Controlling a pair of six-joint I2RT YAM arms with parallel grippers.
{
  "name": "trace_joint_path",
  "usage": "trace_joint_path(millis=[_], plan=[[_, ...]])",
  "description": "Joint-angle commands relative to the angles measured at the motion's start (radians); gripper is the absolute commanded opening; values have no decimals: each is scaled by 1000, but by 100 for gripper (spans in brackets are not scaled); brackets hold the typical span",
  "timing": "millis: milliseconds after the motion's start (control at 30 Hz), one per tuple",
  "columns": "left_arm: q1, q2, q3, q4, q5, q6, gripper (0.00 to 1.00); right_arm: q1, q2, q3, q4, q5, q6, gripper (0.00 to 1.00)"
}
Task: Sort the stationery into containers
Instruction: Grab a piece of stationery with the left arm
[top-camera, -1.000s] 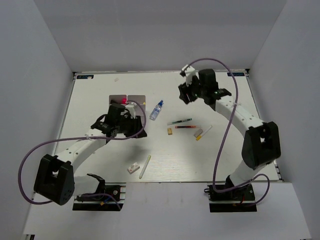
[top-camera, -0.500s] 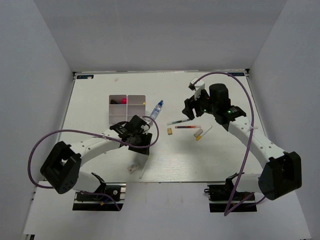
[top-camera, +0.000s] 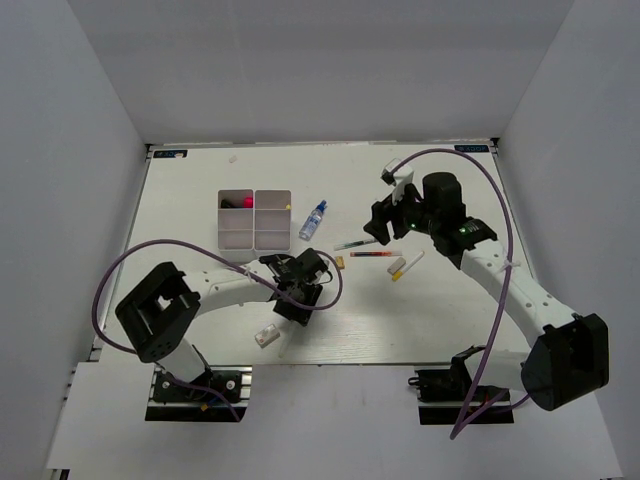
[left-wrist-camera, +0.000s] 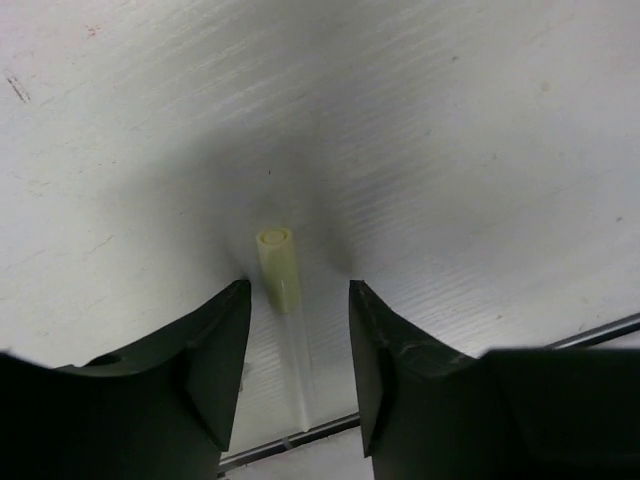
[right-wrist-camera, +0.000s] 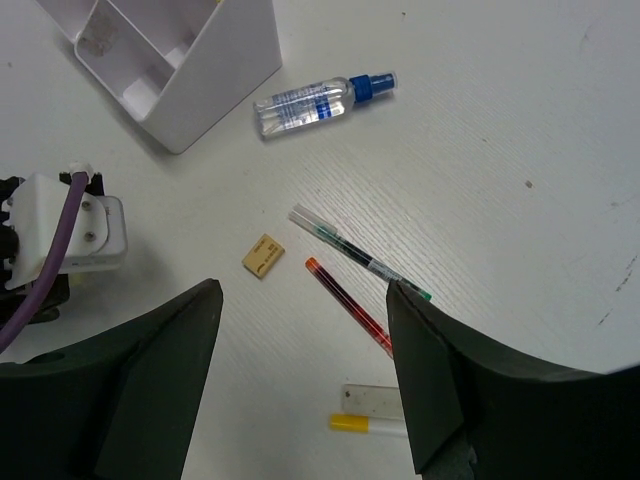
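Note:
My left gripper (top-camera: 303, 298) is open and low over the table, its jaws either side of a white marker with a pale yellow end (left-wrist-camera: 279, 265), not touching it. My right gripper (top-camera: 378, 228) is open and empty, held above the green pen (right-wrist-camera: 360, 255) and red pen (right-wrist-camera: 350, 305). A yellow-ended marker (right-wrist-camera: 365, 425) lies by a small whitish block (right-wrist-camera: 372, 399). A tiny yellow piece (right-wrist-camera: 264, 255) lies left of the pens. The small white block (top-camera: 266, 336) sits near the front edge. The white six-cell box (top-camera: 255, 218) stands at the back left, something pink in one cell.
A small clear spray bottle with a blue cap (top-camera: 313, 219) lies between the box and the pens. My left wrist and its purple cable (right-wrist-camera: 60, 230) show at the left of the right wrist view. The table's front edge (left-wrist-camera: 300, 440) is just behind the left fingers.
The left gripper has moved from the box toward the front right, down over the pale-ended marker. The right gripper has come forward from the back and now hangs over the pens.

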Motion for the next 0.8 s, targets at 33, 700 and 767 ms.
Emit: trace_joint_path(millis=[33, 700, 767], plan=[[-23, 15, 23, -51, -93, -34, 50, -9, -45, -11, 33, -27, 14, 73], [-90, -23, 183, -5, -208, -46, 0, -50, -178, -75, 72, -34, 20, 71], [-79, -81, 205, 43, -237, -35, 0, -61, -194, -84, 79, -24, 20, 71]])
